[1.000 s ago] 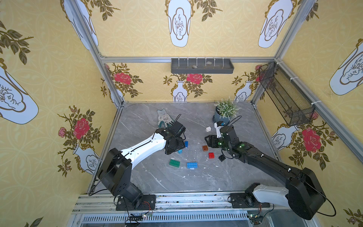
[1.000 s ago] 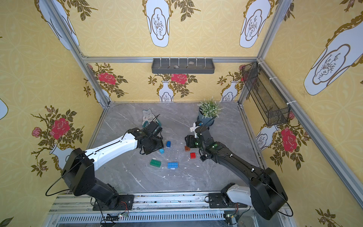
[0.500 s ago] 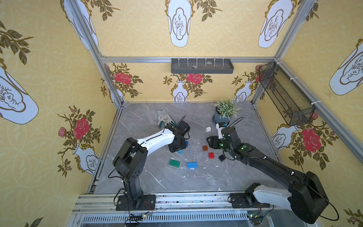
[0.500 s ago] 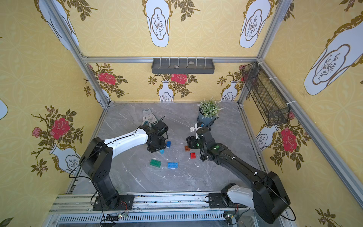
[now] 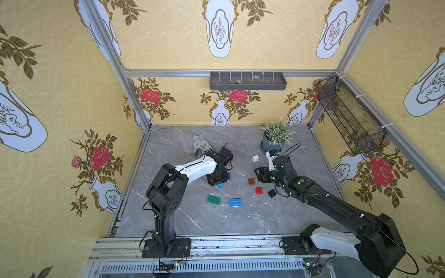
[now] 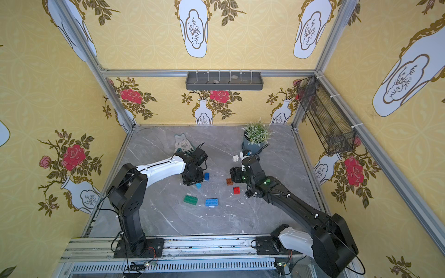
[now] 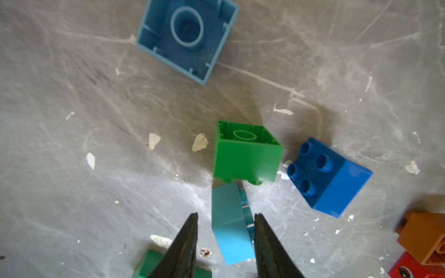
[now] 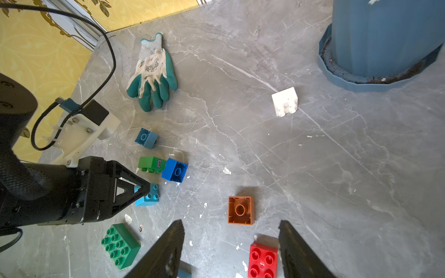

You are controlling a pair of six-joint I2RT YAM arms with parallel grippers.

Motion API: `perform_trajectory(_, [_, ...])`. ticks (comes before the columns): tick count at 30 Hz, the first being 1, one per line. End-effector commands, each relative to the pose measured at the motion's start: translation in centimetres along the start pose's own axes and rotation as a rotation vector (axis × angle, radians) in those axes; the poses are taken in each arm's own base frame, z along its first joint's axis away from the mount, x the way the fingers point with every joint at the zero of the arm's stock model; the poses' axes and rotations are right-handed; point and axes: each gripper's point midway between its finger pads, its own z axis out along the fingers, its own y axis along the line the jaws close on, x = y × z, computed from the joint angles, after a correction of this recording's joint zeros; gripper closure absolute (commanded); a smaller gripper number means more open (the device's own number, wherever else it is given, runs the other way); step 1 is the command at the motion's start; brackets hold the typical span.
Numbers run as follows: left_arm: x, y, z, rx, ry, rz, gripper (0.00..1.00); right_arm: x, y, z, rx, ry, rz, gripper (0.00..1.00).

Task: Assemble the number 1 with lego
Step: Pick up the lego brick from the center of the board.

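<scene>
glove [image 5: 201,144]: white and green, flat on the grey table [image 5: 240,223], far back.
long green brick [image 5: 213,200]: bumps up, near the front.
left claw [image 7: 225,217]: down low, spread a little around the light blue brick [image 7: 231,226]; one finger is right against it, the other shows a small gap.
light blue brick: on its side on the table.
dull blue brick [image 7: 185,38]: upside down, past the claw tips.
small green brick [image 7: 245,154]: tipped on its side, just beside the dark blue brick [image 7: 327,175], also tipped.
long blue brick [image 5: 235,202]: bumps up, just right of the long green one.
orange-brown brick [image 8: 240,210]: upside down, in the middle.
white brick [image 8: 285,101]: on its side, farther back.
red brick [image 8: 262,260]: bumps up, near the orange-brown one.
right claw [image 8: 231,220]: spread wide, holding nothing, by those two.
black brick [image 5: 272,193]: just right of the red one.
plant pot [image 5: 271,145]: back right.
</scene>
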Motion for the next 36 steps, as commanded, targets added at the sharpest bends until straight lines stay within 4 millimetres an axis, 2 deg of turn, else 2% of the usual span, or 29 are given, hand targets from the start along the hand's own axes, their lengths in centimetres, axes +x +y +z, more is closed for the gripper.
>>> perform_trajectory(1, [0.2,0.4,0.7,-0.009,0.016,0.007,0.60,0.0,-0.1,-0.1,0.006,-0.001,-0.014,0.35])
perform_trajectory(11, [0.3,0.0,1.5,0.030,0.031,-0.005,0.64,0.2,0.0,0.1,-0.001,0.010,-0.028,0.35])
perform_trajectory(13, [0.4,-0.1,1.6,0.036,0.036,-0.008,0.62,0.2,0.1,0.2,-0.006,0.012,-0.030,0.36])
perform_trajectory(16, [0.6,-0.2,1.5,0.044,0.041,-0.020,0.52,0.2,0.3,0.3,-0.015,0.017,-0.035,0.36])
perform_trajectory(18, [0.7,-0.1,1.5,0.047,0.043,-0.029,0.51,0.2,0.4,0.4,-0.020,0.021,-0.040,0.36])
perform_trajectory(31, [0.9,0.0,1.8,0.057,0.041,-0.054,0.76,-0.3,1.0,0.3,-0.042,0.016,-0.038,0.36])
perform_trajectory(36, [0.0,-0.7,0.0,0.120,-0.019,-0.058,0.80,-0.9,2.2,-0.1,-0.107,-0.008,-0.015,0.36])
